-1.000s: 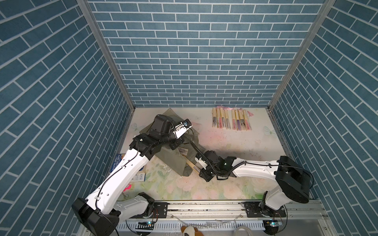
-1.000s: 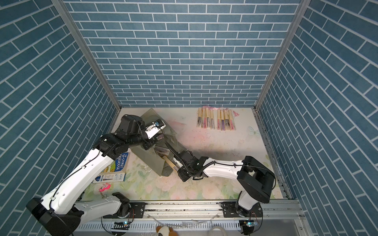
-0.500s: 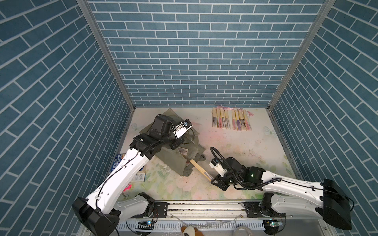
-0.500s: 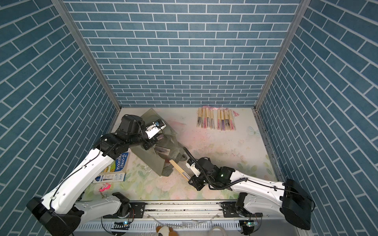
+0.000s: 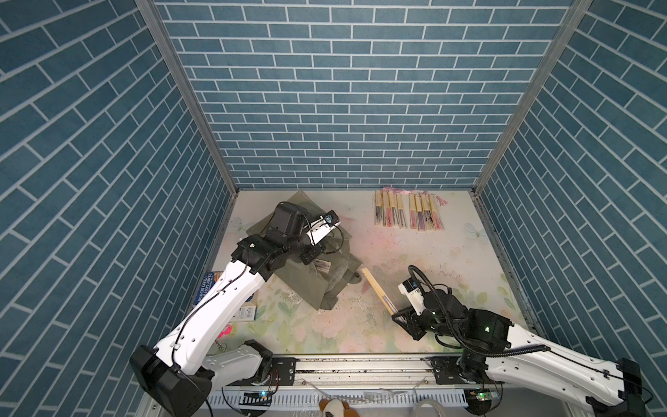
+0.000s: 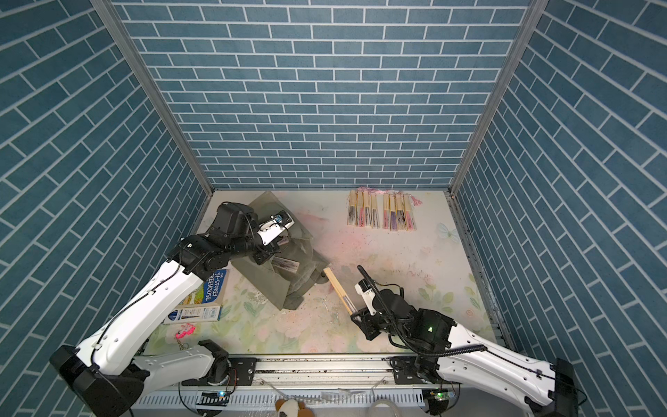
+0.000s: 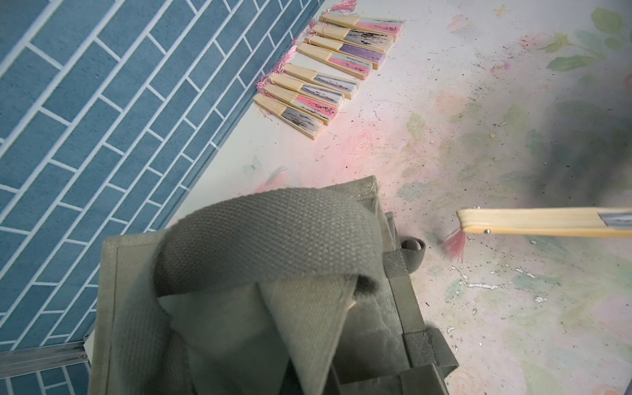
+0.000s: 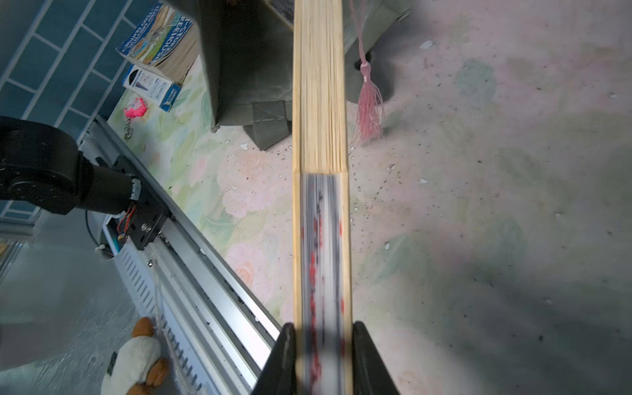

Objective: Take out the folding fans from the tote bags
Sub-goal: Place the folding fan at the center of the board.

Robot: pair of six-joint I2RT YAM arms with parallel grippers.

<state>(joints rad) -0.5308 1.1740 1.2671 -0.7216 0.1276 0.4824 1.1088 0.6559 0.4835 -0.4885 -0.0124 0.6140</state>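
Folding fan [image 8: 319,102]: slim flat bamboo slats and speckled pleats.

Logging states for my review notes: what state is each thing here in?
held fan, closed, clear of the tote bag, tassel hanging.
right tool, shut on held fan.
left tool, shut at the tote bag strap; grip hidden.
tote bag, slumped and crumpled.
row of fans, eight, closed, lying flat.
book, closed, flat.
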